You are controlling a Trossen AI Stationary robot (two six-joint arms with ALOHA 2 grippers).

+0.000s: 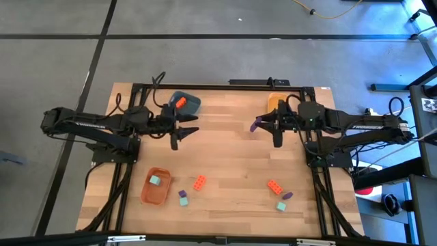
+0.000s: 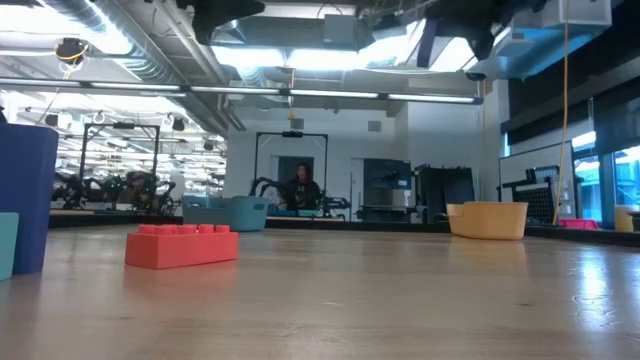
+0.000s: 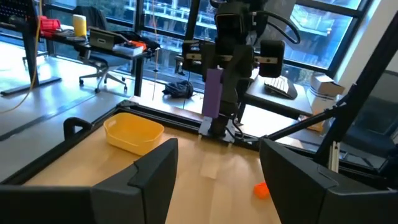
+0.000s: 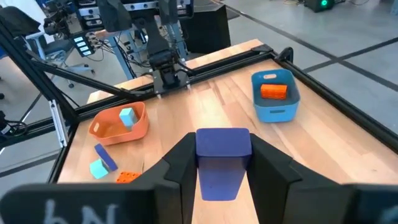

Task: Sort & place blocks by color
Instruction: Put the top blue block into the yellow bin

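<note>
My right gripper (image 1: 266,125) is shut on a purple block (image 4: 222,155) above the table, next to the yellow bowl (image 1: 276,102). My left gripper (image 1: 184,128) is open and empty beside the blue bowl (image 1: 186,102), which holds an orange-red block (image 4: 272,91). The orange bowl (image 1: 156,186) holds a teal block (image 4: 127,116). On the table near the front lie two orange-red blocks (image 1: 199,182) (image 1: 274,186), a purple block with a teal one (image 1: 183,198), another purple block (image 1: 287,195) and another teal block (image 1: 280,205). My right gripper pinches the purple block by its two opposite sides (image 4: 200,163) between its two fingers. The fingers reach about level toward the table's left. The block stands on end in the hold, lifted clear of the table, as the left wrist view shows (image 3: 213,93).
The black frame rails (image 1: 218,86) run along the table's far edge and sides. The bare wood in the table's middle (image 1: 225,150) lies between the two grippers. In the low view an orange-red block (image 2: 182,245) lies close by on the left.
</note>
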